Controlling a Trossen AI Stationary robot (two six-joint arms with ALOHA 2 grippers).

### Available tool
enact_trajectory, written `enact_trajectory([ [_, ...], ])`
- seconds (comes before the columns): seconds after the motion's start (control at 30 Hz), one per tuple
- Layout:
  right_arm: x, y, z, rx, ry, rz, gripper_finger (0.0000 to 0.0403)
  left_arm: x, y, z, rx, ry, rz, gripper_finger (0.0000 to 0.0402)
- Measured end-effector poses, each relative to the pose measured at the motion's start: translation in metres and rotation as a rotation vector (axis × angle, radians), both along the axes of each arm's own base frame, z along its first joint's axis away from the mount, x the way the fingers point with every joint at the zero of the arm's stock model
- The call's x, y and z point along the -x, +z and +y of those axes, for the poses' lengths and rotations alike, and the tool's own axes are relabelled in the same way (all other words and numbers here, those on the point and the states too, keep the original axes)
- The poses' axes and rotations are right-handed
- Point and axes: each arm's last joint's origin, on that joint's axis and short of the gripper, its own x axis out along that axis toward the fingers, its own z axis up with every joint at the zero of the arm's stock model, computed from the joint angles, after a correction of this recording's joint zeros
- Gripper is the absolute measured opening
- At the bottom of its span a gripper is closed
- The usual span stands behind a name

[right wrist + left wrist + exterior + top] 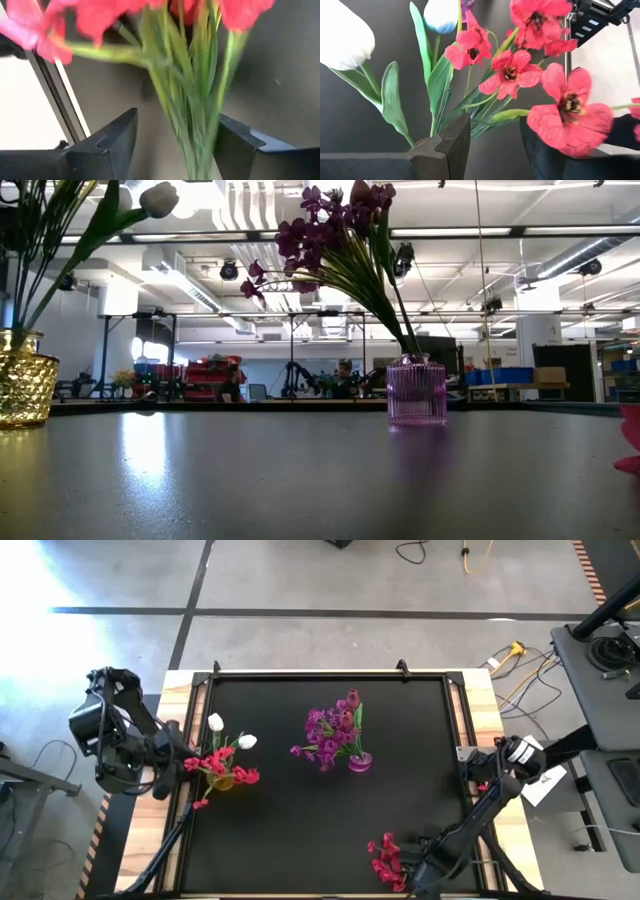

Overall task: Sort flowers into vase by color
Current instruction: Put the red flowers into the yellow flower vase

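The right gripper point(418, 875) sits low at the near edge of the mat, its fingers point(107, 142) spread wide around the green stalks of a loose red blossom cluster point(386, 858) that lies on the mat. It has not closed on them. To do this well, it should close low on the bunched stalks, clear of the petals, lift straight up, then carry the bunch across to the gold vase point(222, 780) — that one already holds red blossoms and white tulip buds point(247, 741).

The left gripper point(180, 762) waits open just beside that vase, and may need to back off. The pink vase point(360, 762) holds the purple blossom clusters point(325, 730).

The black mat point(300, 840) is slightly shiny and flat — beyond it stretches a large workshop with ceiling ducts and shelving
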Motion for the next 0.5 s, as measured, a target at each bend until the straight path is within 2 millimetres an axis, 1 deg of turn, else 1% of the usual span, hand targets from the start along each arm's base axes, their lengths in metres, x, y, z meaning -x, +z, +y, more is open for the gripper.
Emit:
enact_trajectory([
  [0.07,-0.002,-0.008,-0.003,-0.016,-0.015,-0.024,0.0205,-0.001,-0.003,-0.001,-0.001,0.001,0.002,0.0157],
  [0.13,-0.003,-0.013,-0.008,-0.013,-0.036,-0.020,0.0182,-0.001,-0.005,-0.002,-0.002,0.001,0.002,0.0157],
  [0.23,-0.007,-0.015,-0.013,-0.010,-0.062,-0.022,0.0131,-0.001,-0.009,-0.002,-0.012,0.000,0.009,0.0157],
  [0.3,-0.012,-0.013,-0.016,-0.005,-0.063,-0.026,0.0088,-0.001,-0.010,-0.001,-0.016,-0.001,0.011,0.0157],
  [0.4,-0.031,0.000,-0.015,-0.011,-0.066,-0.132,0.0027,0.000,-0.010,0.000,-0.028,-0.013,0.005,0.0157],
  [0.5,-0.055,0.022,-0.016,-0.008,-0.044,-0.265,0.0018,0.000,-0.009,0.003,-0.076,0.006,-0.065,0.0157],
])
